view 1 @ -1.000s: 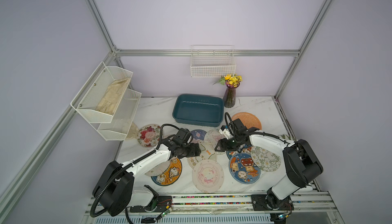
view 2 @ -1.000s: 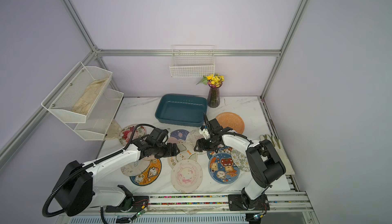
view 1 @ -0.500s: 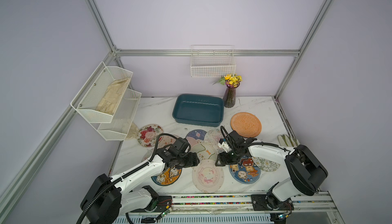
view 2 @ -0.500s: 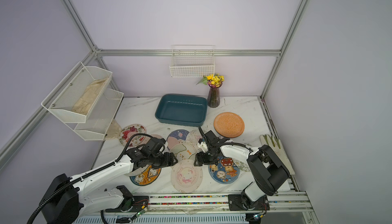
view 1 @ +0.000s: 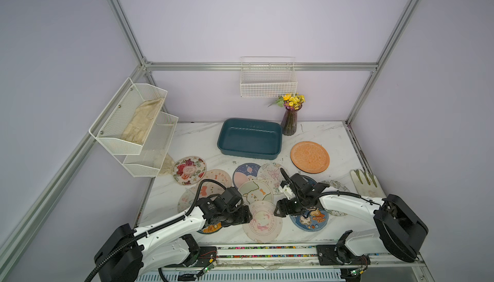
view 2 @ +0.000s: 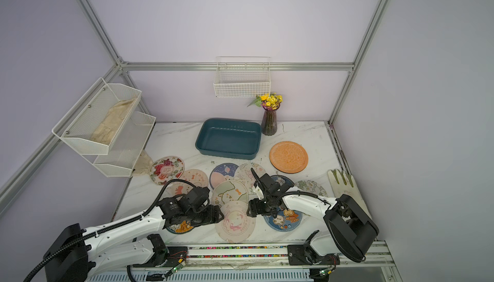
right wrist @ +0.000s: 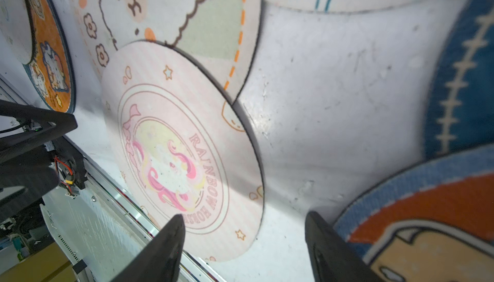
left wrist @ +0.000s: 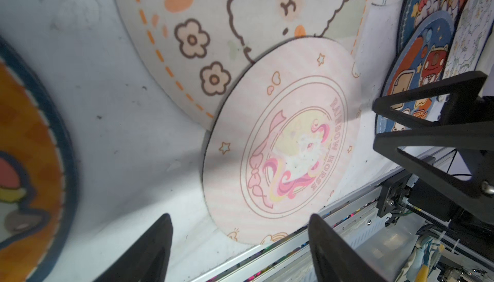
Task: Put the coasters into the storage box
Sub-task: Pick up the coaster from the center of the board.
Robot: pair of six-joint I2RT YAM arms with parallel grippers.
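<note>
Pulled back frontward: left claw [view 1: 247,215], right claw [view 1: 278,210] both open, flanking pink coaster [view 1: 263,223].

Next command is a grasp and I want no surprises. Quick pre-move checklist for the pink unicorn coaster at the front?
1. left gripper open, nothing held: ok.
2. right gripper open, nothing held: ok.
3. Grippers flank the pink coaster, one on each side: ok.
4. Nothing lies on the pink coaster; it overlaps the sheep coaster from above: ok.
5. storage box empty, room to drop: ok.
6. Raised edge for a finger to get under: cannot tell; it looks flat on the table.
</note>
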